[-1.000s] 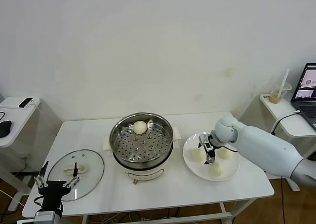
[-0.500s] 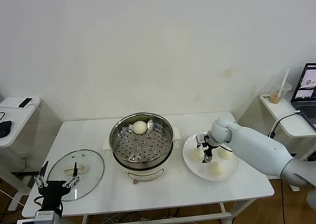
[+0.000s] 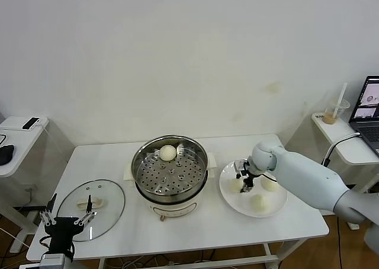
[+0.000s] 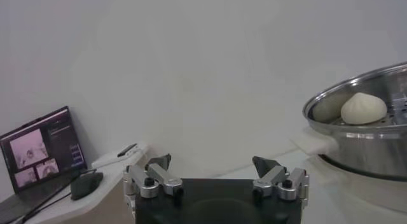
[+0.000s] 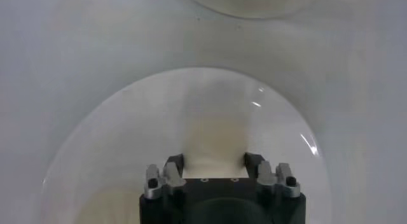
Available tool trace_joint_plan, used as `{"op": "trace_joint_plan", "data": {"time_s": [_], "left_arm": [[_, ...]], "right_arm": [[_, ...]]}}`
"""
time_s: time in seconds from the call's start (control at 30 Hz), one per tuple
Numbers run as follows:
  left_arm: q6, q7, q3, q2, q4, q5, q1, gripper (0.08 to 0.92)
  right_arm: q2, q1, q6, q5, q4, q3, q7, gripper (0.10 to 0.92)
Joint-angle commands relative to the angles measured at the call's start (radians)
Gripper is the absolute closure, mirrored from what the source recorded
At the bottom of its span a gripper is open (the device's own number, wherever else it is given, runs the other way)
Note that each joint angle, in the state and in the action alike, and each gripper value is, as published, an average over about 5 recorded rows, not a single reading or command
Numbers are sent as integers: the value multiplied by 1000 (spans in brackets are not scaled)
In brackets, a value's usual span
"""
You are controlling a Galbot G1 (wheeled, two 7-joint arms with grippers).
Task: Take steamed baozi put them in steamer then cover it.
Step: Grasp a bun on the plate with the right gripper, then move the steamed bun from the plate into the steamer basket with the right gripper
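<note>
On the white table, centre, the round shiny steel steamer is seen on its cream-white electric base, uncovered. One smooth cream-white baozi rests on the perforated tray toward the far rim; the same bun is seen from the left wrist view.

Right of the steamer, a flat white plate holds three more cream-white buns. The right gripper is lowered over the plate's left bun; in the right wrist view that bun is seen between the two fingers, which are set apart at about the bun's width. Firm contact with the bun cannot be told. The other two buns lie at the plate's right side and near edge.

Left of the steamer, the round clear glass lid with metal rim and cream handle lies flat on the table. The left gripper is parked at the table's near-left corner, just beside the lid's near edge, fingers spread wide and holding nothing.
</note>
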Motion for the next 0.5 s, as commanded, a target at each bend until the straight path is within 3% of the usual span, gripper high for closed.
{"op": "trace_joint_plan", "data": {"time_s": [0.03,0.5], "left_arm": [[-1,0,2,0,-2,0,1,177],[2,2,20,7,-18,0,-3,177]], "right_arm": [[-8,23,-6,6,10,3,-5,513],[-108,377,-32,187,167,-132,-1,516]]}}
